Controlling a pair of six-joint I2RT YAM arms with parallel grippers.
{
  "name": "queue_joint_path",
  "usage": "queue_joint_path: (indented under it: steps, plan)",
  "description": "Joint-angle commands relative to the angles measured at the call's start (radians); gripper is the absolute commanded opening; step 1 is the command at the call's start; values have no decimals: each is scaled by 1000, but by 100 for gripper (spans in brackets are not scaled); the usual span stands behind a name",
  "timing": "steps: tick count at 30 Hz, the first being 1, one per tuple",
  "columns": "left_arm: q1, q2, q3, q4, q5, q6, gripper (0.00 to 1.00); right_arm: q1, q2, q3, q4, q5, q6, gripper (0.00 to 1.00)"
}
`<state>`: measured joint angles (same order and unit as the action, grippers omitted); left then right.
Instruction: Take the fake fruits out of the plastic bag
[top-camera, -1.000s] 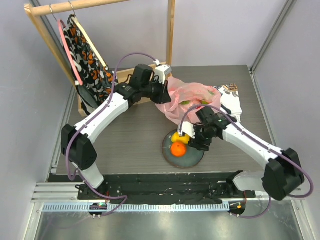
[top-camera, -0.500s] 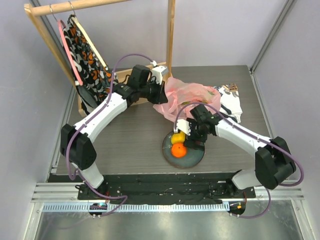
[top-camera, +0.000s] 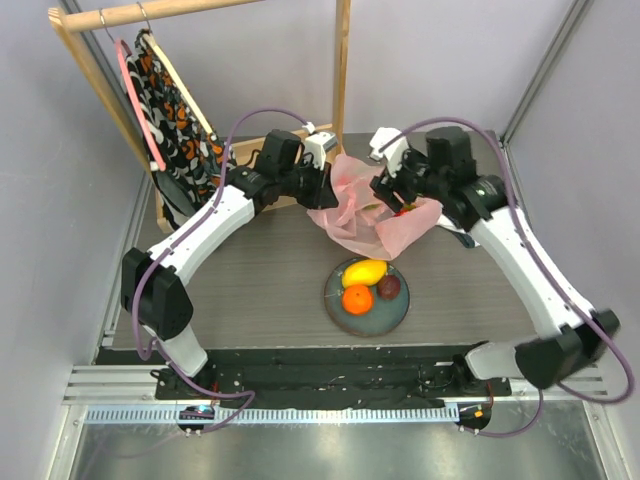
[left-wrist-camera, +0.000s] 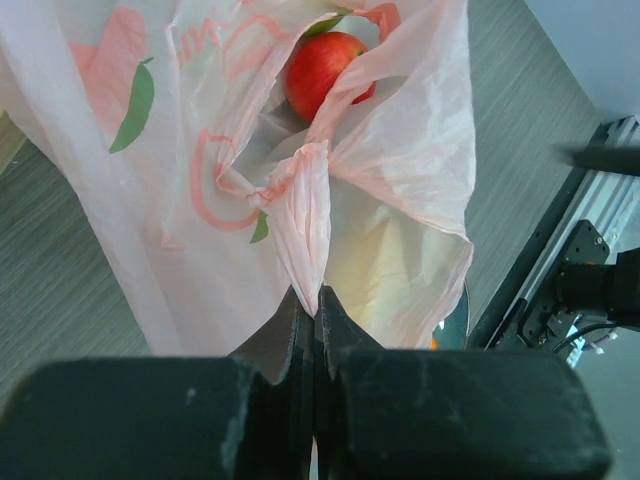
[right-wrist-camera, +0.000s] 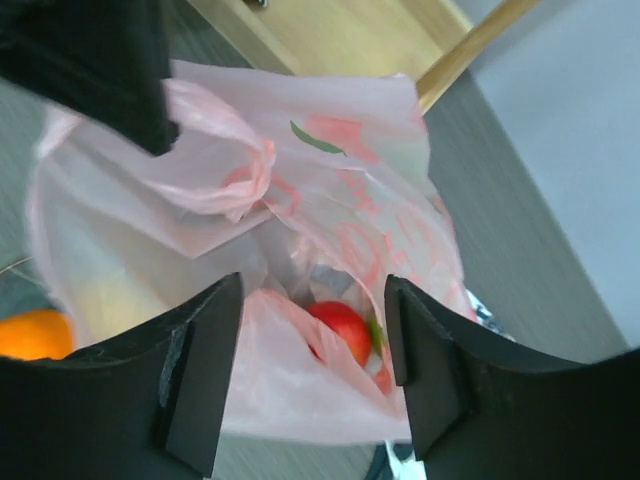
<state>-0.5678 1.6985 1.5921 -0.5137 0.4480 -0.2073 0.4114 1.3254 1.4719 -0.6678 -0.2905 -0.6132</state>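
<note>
The thin translucent pink plastic bag (top-camera: 370, 225) hangs crumpled just behind the round grey plate (top-camera: 385, 316), long axis left to right, mouth toward the right gripper (right-wrist-camera: 312, 370) (print: red outlines, green leaves, no legible words). A glossy red apple (left-wrist-camera: 325, 72) sits inside. The left gripper (left-wrist-camera: 313, 318) is clamped on a bag fold; the right one is spread wide, empty. On the plate the yellow-orange mango (top-camera: 364, 271) lies crosswise beside the orange (top-camera: 357, 298) and dark purple fruit (top-camera: 388, 287).

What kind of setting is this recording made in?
Likely a lab robot cell: bare walls with metal framing, arms mounted on a rail, and staged props such as the wooden clothes rack and plastic bag.
</note>
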Motion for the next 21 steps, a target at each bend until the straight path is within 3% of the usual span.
queue_joint_path:
  steps: [1, 7, 12, 17, 21]
  plan:
    - [3, -20, 23, 35, 41, -26, 0, -2, 224, 4, 83, 36, 73, 59]
    - [2, -31, 22, 35, 29, -17, 0, -5, 422, 59, 59, 60, 69, 36]
    - [3, -36, 20, 35, 29, -11, 0, -71, 358, 9, -55, 158, 9, 33]
    - [3, -31, 28, 32, 32, -7, 0, -218, 236, -100, -179, 194, -121, 33]
    - [2, -27, 26, 41, 50, -21, 0, -237, 160, -185, -237, 220, -204, 33]
